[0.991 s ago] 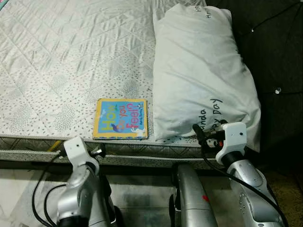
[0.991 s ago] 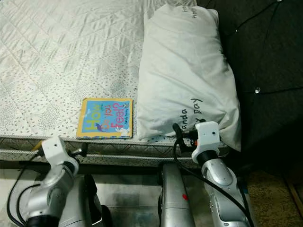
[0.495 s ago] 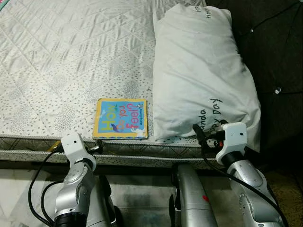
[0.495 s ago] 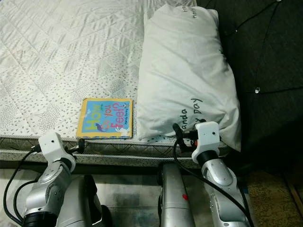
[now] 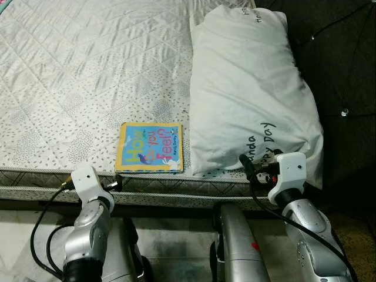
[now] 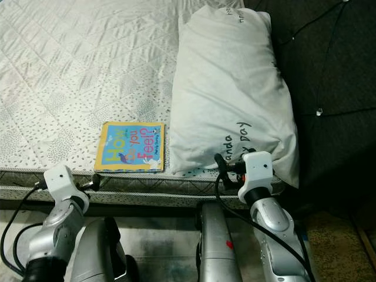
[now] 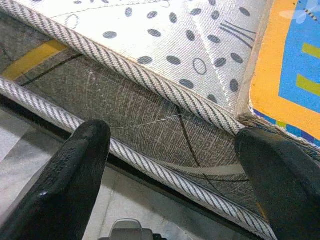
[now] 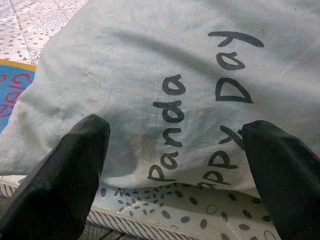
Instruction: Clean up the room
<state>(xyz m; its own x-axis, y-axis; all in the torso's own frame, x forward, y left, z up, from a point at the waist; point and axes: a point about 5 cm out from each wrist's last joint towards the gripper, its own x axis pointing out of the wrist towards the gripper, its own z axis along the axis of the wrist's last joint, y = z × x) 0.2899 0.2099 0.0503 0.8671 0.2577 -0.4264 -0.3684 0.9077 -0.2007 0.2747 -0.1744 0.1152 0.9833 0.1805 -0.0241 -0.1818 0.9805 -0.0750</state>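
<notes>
Book [image 5: 150, 147]: lying on the bed [image 5: 76, 70] — not picked up (job is just starting).
Left gripper [image 7: 175, 165]: hanging wide open, holding nothing.
Right gripper [image 8: 175, 165]: pointing wide open at the pillow [image 5: 247, 88].

A square book [image 5: 150, 147] with a yellow border and blue cover lies flat on the mattress [image 5: 88, 70], low and left of centre in the frame, at the near edge. A white pillow [image 5: 249, 88] printed "Panda Day" lies just right of it.
</notes>
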